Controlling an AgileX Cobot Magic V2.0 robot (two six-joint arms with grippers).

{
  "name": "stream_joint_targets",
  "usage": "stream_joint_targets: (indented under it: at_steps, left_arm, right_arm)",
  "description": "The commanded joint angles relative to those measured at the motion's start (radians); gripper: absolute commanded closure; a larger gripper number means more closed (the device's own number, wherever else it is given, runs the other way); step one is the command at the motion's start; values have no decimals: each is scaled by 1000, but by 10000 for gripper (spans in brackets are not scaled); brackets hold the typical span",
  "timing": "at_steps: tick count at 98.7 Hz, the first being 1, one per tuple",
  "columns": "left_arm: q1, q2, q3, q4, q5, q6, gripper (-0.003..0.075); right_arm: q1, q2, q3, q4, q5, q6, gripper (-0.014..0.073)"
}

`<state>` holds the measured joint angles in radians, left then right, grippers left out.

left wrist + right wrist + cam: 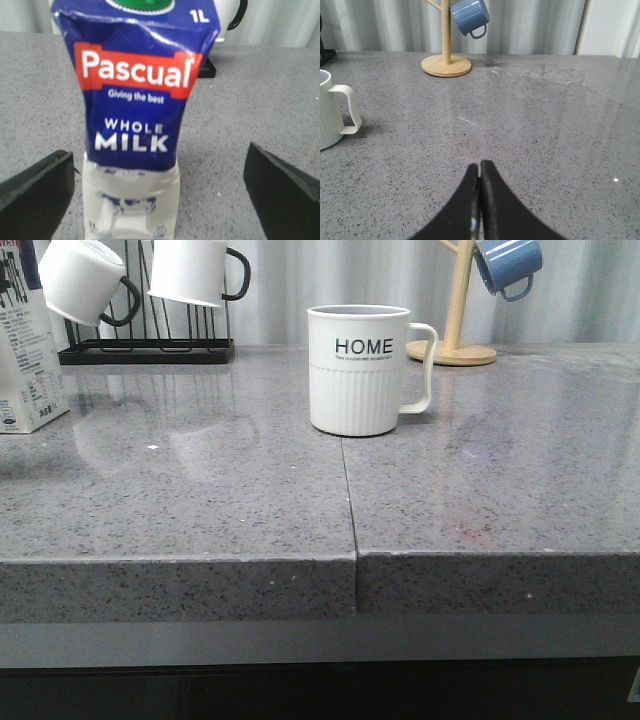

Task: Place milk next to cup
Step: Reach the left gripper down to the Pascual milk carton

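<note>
The milk (27, 360) stands upright at the far left edge of the front view, on the grey tabletop (200, 500). Only part of it shows there. The cup (358, 370) stands near the middle of the tabletop, well apart from the milk. It is white with ribs low down, and it says "HOME" in black. Its handle points to the right.

Behind the milk, two white mugs (190, 270) with black handles hang on a black rack (145, 350). At the back right, a blue mug (508, 265) hangs on a wooden stand (455, 340).

In the left wrist view, the milk (135, 115) fills the middle. Its top is dark blue with a red "Pascual" label and the words "WHOLE MILK". A green cap sits on top. The left end effector (165, 195) is wide apart, with one black finger on each side of the carton. The fingers (35, 195) do not touch the carton.

In the right wrist view, the right end effector (479, 200) is pressed together and holds nothing. It hangs over bare tabletop. The cup (332, 110) shows at the edge of this view, with the blue mug (469, 17) and its stand (446, 62) further back.
</note>
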<state>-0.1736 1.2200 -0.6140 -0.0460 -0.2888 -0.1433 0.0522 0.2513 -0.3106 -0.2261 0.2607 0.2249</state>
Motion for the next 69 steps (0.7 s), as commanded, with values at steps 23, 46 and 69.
stream_joint_targets:
  at_steps: [23,46,69]
  left_arm:
    - [44,112,-110,-11,-169,2,64]
    - [46,192,-169,-8,-210,2,64]
    - [46,236,-204,-8,-220,2,147]
  right_arm:
    - [-8,5,-29,-16,-69,-5,662]
    - [-8,5,-29,-16,-69,-5,662]
    - [-8,5,-29,-16,-69,-5,662]
